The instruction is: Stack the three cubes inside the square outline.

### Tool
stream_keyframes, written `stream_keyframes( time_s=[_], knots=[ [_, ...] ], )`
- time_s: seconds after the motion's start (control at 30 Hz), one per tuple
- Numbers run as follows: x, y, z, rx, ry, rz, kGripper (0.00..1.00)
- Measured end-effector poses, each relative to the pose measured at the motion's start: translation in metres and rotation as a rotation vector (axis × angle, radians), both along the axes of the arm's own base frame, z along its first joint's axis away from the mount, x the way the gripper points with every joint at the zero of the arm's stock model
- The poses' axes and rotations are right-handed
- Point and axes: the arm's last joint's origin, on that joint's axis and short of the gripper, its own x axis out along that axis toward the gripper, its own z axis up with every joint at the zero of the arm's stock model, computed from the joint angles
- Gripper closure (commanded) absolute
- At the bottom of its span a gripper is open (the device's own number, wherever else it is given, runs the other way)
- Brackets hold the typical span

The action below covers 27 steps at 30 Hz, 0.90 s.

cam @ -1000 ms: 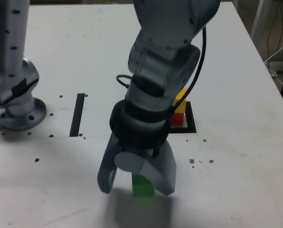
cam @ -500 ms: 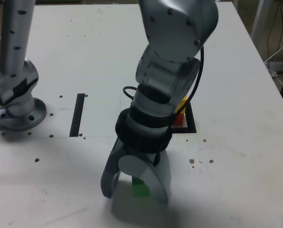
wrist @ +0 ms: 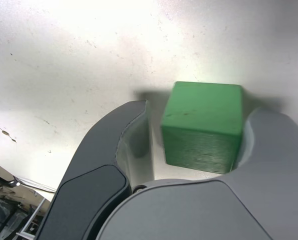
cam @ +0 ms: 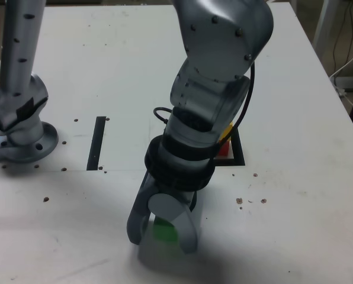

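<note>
The green cube [cam: 164, 229] [wrist: 204, 125] rests on the white table near its front edge. My gripper [cam: 162, 239] [wrist: 204, 112] is down around it, closing on it. In the wrist view one finger touches the cube's side and the other finger [wrist: 131, 130] stands a narrow gap away. Behind the arm, in the exterior view, only slivers show of the yellow cube [cam: 227, 126] sitting on the red cube [cam: 223, 149]. Both are inside the black square outline [cam: 239, 155], which the arm mostly hides.
A thin black strip [cam: 97, 142] lies at the exterior view's left of centre. The arm's grey base [cam: 19, 133] stands at the far left. Small dark specks [cam: 250, 201] dot the table. Cables [cam: 348, 65] hang beyond the table's right edge.
The gripper has come down over the green cube and its fingers have narrowed around it. The cube has shifted slightly to the exterior view's left.
</note>
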Motion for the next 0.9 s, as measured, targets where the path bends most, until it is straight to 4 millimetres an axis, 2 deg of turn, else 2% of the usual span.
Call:
stream_keyframes(
  time_s=[0.53, 0.63, 0.73, 0.9],
  knots=[
    [-0.003, 0.003, 0.002, 0.028, 0.008, 0.003, 0.78],
    [-0.006, 0.006, 0.016, 0.071, 0.007, 0.012, 0.78],
    [-0.005, 0.013, 0.040, 0.128, -0.020, 0.025, 0.78],
    [-0.003, 0.035, 0.073, 0.184, -0.063, 0.058, 0.78]
  ],
)
